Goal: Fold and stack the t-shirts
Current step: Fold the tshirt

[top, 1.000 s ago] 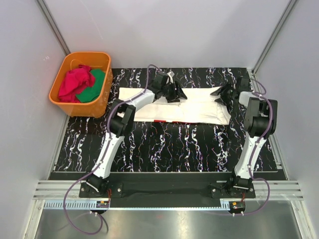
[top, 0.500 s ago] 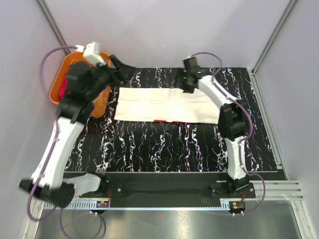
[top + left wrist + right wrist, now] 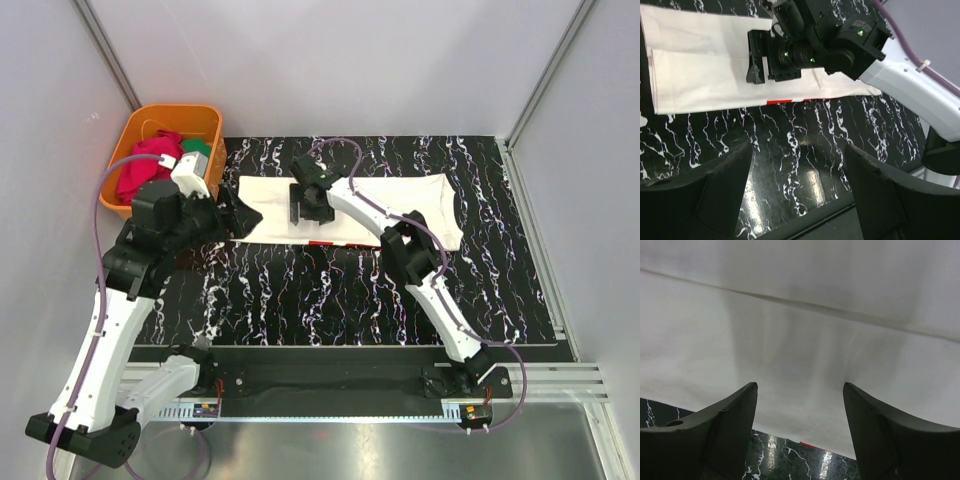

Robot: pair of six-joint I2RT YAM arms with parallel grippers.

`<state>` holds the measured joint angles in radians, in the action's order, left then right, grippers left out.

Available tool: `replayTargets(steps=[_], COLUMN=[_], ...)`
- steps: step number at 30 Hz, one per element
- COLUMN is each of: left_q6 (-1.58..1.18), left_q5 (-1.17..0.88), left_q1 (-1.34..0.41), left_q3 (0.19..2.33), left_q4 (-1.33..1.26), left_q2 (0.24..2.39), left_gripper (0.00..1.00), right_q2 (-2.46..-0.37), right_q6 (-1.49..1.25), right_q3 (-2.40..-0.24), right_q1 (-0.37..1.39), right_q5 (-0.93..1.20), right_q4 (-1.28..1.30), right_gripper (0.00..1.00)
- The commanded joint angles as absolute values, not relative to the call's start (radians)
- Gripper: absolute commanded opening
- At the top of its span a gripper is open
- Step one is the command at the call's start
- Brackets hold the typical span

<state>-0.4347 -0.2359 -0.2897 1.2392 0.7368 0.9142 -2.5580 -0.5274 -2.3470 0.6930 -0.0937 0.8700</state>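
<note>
Bare table [image 3: 340,290] nearside of cream t-shirt [image 3: 265,205], right arm [image 3: 360,208] across it (orange tub [image 3: 175,108] far-left).

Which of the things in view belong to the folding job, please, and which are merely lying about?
Job in hand:
cream t-shirt
red t-shirt, crumpled in the tub

Lying about:
orange tub
green cloth in it, kind unclear

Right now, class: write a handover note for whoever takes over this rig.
Cream-white cloth t-shirt: folded into a long strip, flat on the black marbled table.
Left end effector: open, empty, above the table beside the strip's left end.
Right end effector: open, empty, close over the strip's middle.
To do: fold the strip shorter. Crumpled red cloth lies in the orange plastic tub. Nothing is stacked.
</note>
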Motion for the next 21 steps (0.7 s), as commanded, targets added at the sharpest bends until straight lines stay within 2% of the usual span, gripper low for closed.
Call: replayTargets(steps=[1,4,6,12,16,19,21], left_q6=[-0.417,-0.411,-0.403,-0.406,-0.405,-0.400,-0.397], left_q5=[-0.279,-0.288,-0.282,-0.304,-0.324,-0.350,-0.354], left_q1=[-0.285,-0.285,-0.284,-0.284,-0.282,-0.281,-0.281], left_q3=[1.233,1.230,1.238,1.239,1.226,1.213,1.201], left_q4=[0.721,0.721,0.724,0.689,0.676,0.664,0.657], left_q2=[0.867,0.870,0.876,0.891,0.911,0.928,0.939], left_gripper=[0.80,0.80,0.80,0.80,0.80,0.80,0.80], right_q2=[-2.589,-2.591,-2.536,-2.277,-2.082,-1.923,-1.843], right_q6=[-0.532,-0.529,-0.520,-0.489,-0.512,-0.564,-0.597], right_q3=[-2.385,-2.361,-2.252,-1.843,-1.466,-1.282,-1.234], right_q1=[0.724,0.741,0.756,0.798,0.801,0.798,0.798], right_q5=[-0.129,-0.150,-0.153,-0.181,-0.161,-0.176,-0.182], right_q4=[0.917,0.951,0.931,0.875,0.779,0.743,0.741], right_gripper=[0.76,0.76,0.77,0.77,0.77,0.78,0.79])
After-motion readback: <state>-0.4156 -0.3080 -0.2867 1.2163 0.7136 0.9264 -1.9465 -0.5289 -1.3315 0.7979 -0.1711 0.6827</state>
